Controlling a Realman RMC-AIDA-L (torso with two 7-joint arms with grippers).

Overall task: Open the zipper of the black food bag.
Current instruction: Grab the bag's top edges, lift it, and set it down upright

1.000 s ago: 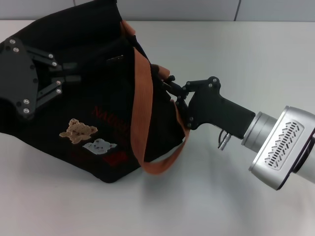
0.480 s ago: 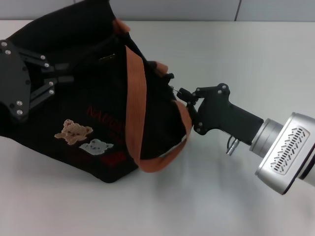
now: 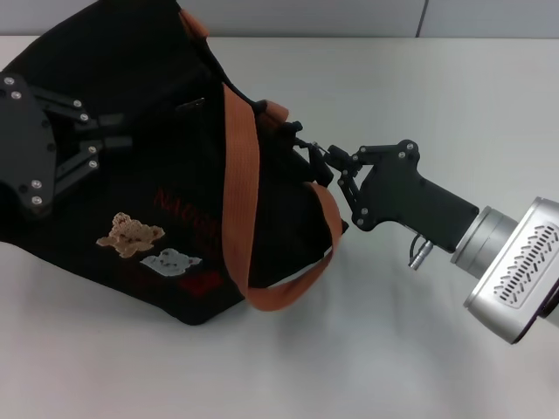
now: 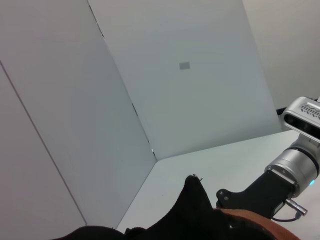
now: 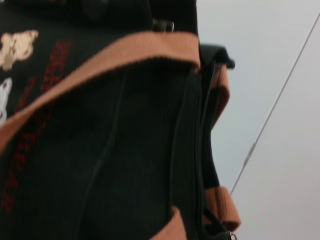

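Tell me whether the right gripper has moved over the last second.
Yes. In the head view the right gripper has drawn back rightward and slightly down the table, away from the black food bag.

blk food bag [image 3: 148, 157], orange-brown straps [image 3: 238, 166], tan bear patch [image 3: 129, 233]

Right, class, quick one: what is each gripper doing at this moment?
Left gripper: fingers closed on the black food bag, pinching its fabric.
Right gripper: fingers closed at the bag's end, apparently on the zipper pull.
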